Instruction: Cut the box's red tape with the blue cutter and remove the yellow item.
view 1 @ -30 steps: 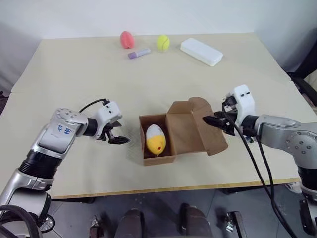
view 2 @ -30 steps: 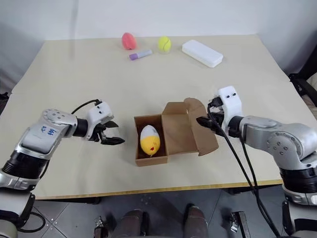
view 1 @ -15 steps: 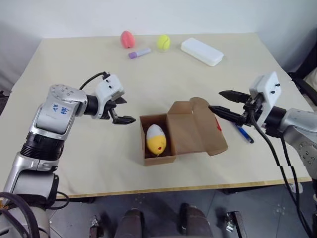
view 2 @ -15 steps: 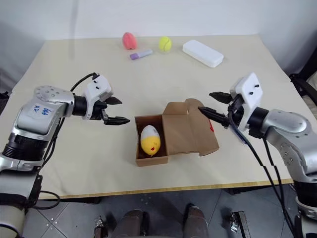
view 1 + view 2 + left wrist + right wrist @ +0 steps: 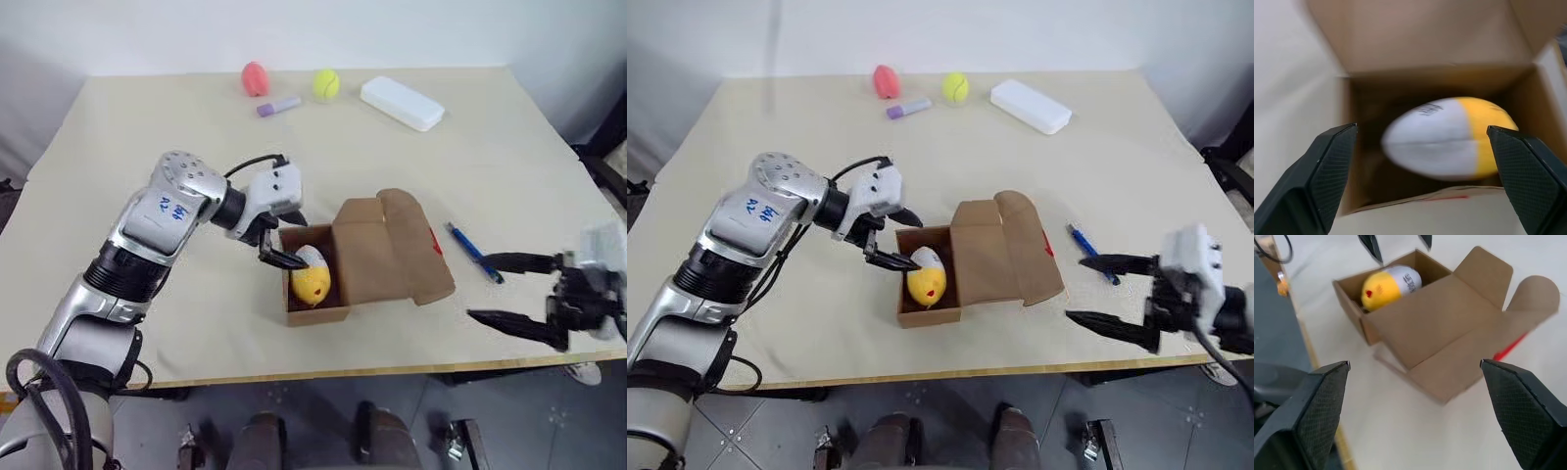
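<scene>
Box (image 5: 362,259) sits open near the table's front edge, lid flap folded back toward the robot's right w/ the red tape (image 5: 433,242) showing at the flap's far side, so the cutting looks done; step in hand reads as lifting out the yellow item (image 5: 310,277). It lies inside the box, a yellow-and-white egg shape, long axis along the opening's length. To do it well, L gripper (image 5: 279,241) should drop straight in w/ one finger each side of the item's narrow width, clear of the cardboard walls, then close gently since it looks soft, and lift vertically so the box isn't dragged. L gripper's fingers are spread wide, empty, poised at the box's left rim just over the item, not yet gripping it. R gripper (image 5: 517,290) is also spread wide and empty, hanging near the front-right table edge. Blue cutter (image 5: 474,252) lies on the table (image 5: 176,147) just right of the box, between box and R gripper.
</scene>
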Available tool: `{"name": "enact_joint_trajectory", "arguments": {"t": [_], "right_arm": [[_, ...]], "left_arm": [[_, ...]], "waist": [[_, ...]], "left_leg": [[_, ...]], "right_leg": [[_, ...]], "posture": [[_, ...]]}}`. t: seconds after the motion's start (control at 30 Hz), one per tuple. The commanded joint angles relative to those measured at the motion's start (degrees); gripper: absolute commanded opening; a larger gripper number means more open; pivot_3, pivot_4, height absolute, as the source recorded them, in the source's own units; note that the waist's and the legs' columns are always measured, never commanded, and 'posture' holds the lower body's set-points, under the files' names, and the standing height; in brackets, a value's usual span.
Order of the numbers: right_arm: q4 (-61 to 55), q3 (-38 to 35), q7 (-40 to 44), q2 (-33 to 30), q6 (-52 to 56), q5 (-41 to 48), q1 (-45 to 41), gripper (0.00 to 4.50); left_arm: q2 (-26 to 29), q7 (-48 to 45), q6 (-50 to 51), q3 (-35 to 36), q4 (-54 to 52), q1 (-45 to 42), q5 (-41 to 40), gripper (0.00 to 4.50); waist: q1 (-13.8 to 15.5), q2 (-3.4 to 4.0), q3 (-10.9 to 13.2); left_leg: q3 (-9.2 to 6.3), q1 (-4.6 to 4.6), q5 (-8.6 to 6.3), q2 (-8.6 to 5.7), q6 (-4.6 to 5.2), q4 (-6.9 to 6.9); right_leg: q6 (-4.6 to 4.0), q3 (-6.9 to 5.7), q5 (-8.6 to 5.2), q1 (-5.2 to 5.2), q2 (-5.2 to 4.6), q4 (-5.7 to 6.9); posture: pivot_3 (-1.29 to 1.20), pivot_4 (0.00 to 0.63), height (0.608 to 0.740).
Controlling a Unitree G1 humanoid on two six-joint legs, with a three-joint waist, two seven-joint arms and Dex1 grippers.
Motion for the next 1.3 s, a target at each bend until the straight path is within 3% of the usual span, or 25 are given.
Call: {"name": "enact_joint_trajectory", "arguments": {"t": [0.03, 0.23, 0.27, 0.37, 0.63, 0.8, 1.3], "right_arm": [[-1.36, -5.04, 1.63, 1.07, -0.73, 0.5, 2.89, 4.45], [-3.68, -8.03, -1.5, 6.22, -1.83, 2.19, 5.04, 4.45], [-4.36, -8.12, -1.84, 6.56, -1.71, 2.21, 5.37, 4.48], [-5.67, -8.58, -3.11, 7.29, -1.77, 2.14, 5.79, 4.5], [-5.13, -9.96, -2.13, 8.32, -4.23, 3.28, 5.81, 4.5], [-2.4, -10.63, 0.65, 9.19, -6.2, 4.71, 5.03, 4.5], [4.86, -7.22, 1.15, 9.34, -8.24, 5.21, -2.94, 4.5]], "left_arm": [[-0.69, -1.61, -1.35, -1.45, -2.13, -1.49, 1.2, 4.5], [-6.48, -0.65, -9.66, -6.63, 6.75, -2.04, 7.16, 4.5], [-7.12, -0.73, -10.88, -6.94, 8.12, -2.15, 7.83, 4.32], [-7.99, -1.38, -12.86, -7.3, 10.05, -2.2, 9.19, 3.68], [-9.3, -1.43, -15.38, -4.36, 11.5, -2.68, 9.08, 1.25], [-10.17, -0.96, -14.29, -0.58, 10.54, -3.34, 7.02, 0.14], [-9.33, 5.93, -6.4, 11.24, 10.63, -9.32, 3.43, 0.04]], "waist": [[-0.08, 0.0, 0.0], [0.39, 0.0, 0.0], [0.49, 0.0, 0.0], [0.65, 0.01, 0.0], [1.03, 0.01, 0.0], [1.09, 0.0, 0.0], [0.94, 0.01, 0.0]], "left_leg": [[0.0, 0.0, 0.0, 0.0, 0.0, 0.04], [-0.02, 0.02, -0.02, 0.0, 0.03, 0.38], [-0.01, 0.0, -0.03, 0.0, 0.05, 0.42], [-0.01, 0.01, -0.03, 0.0, 0.05, 0.43], [-0.01, 0.01, -0.03, 0.0, 0.05, 0.47], [-0.01, 0.01, -0.03, 0.0, 0.06, 0.49], [-0.01, 0.01, -0.03, 0.0, 0.06, 0.5]], "right_leg": [[-0.01, 0.02, 0.01, 0.01, 0.0, 0.0], [-0.04, 0.07, 0.08, 0.14, 0.0, 0.08], [-0.04, 0.09, 0.13, 0.14, 0.0, 0.05], [-0.05, 0.1, 0.15, 0.14, 0.0, 0.06], [-0.04, 0.11, 0.17, 0.14, 0.0, 0.08], [-0.02, 0.11, 0.19, 0.15, 0.01, 0.08], [0.0, 0.11, 0.2, 0.16, 0.0, 0.1]], "posture": [[0.0, 0.15, 0.74], [0.0, 0.15, 0.74], [0.0, 0.15, 0.74], [0.0, 0.15, 0.74], [0.0, 0.15, 0.74], [0.0, 0.15, 0.74], [0.0, 0.15, 0.74]]}}
